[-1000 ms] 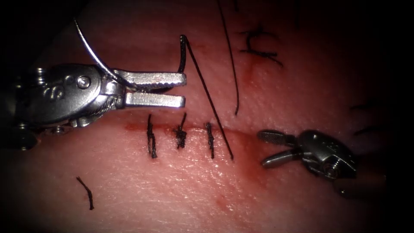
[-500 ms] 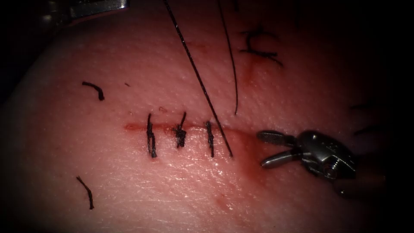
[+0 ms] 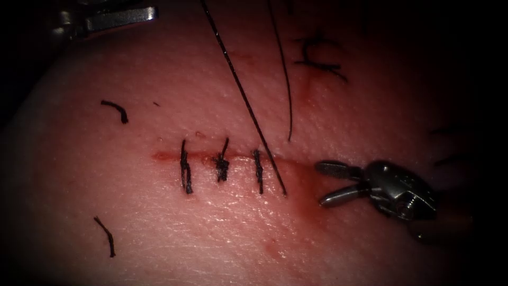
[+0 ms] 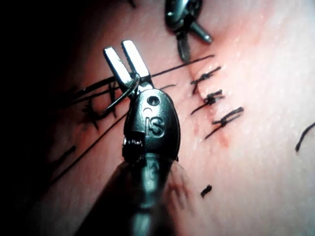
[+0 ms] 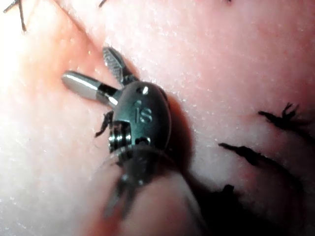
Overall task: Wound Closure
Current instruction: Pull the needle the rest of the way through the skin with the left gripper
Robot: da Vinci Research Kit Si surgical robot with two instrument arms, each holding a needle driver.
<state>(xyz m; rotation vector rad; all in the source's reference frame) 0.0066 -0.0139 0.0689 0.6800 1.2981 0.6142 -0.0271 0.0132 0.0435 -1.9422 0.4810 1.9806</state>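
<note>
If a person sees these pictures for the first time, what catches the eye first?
Probably the three dark stitches across the cut, with a long thread rising from the tissue beside them. At the cut's right end rests the right tool, jaws open and empty; the left tool holds the curved needle above the tissue.

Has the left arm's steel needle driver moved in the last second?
Yes. The left arm's steel needle driver has gone up and left, away from the dark stitches on the cut.

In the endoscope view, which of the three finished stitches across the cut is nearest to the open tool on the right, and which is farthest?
From the right tool:
1. Right stitch, nearest, beside the slanting thread.
2. Middle stitch, with the knot.
3. Left stitch, farthest, by the cut's left end.
</note>
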